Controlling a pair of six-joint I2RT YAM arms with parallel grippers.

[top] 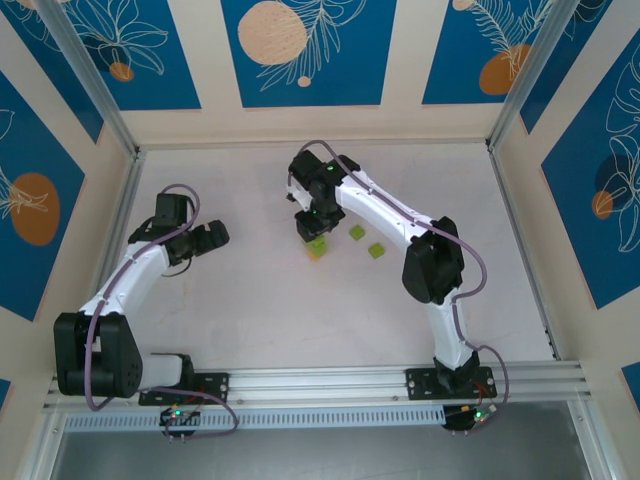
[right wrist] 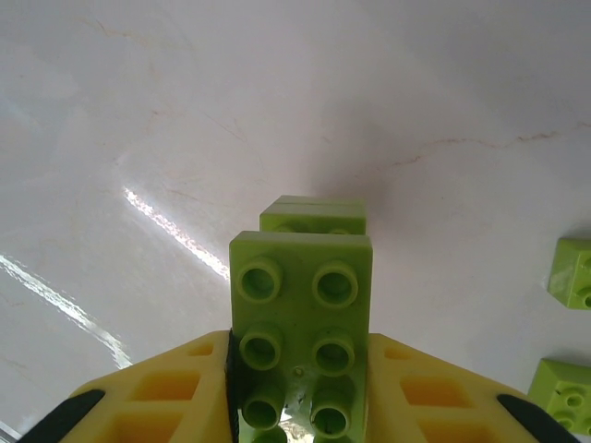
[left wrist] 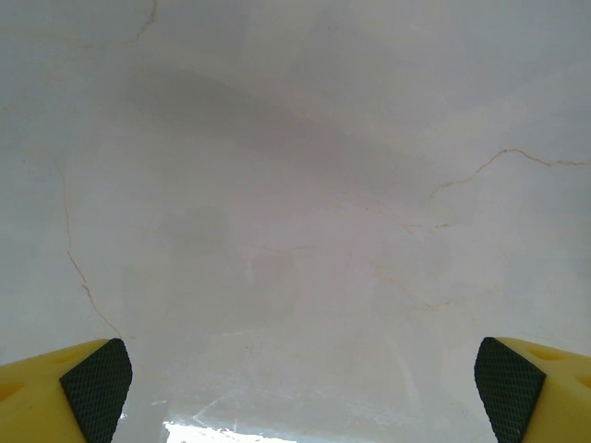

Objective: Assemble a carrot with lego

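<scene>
My right gripper (top: 311, 230) (right wrist: 300, 392) is shut on a long lime-green lego brick (right wrist: 301, 305), studs facing the camera, its yellow fingers (right wrist: 175, 388) pressed on both long sides. Past the far end of that brick, a second lime-green brick (right wrist: 312, 215) shows lower down. From above, the green cluster (top: 318, 244) sits under the gripper at the table's middle, with a bit of orange (top: 313, 255) at its near edge; this is the carrot. Whether it rests on the table I cannot tell. My left gripper (top: 214, 238) (left wrist: 303, 397) stands open over bare table, well left of the bricks.
Two loose lime-green bricks (top: 356, 232) (top: 377, 250) lie just right of the cluster; in the right wrist view they sit at the right edge (right wrist: 572, 270) (right wrist: 561, 392). The white table (top: 250, 320) is walled by an aluminium frame (top: 120, 130).
</scene>
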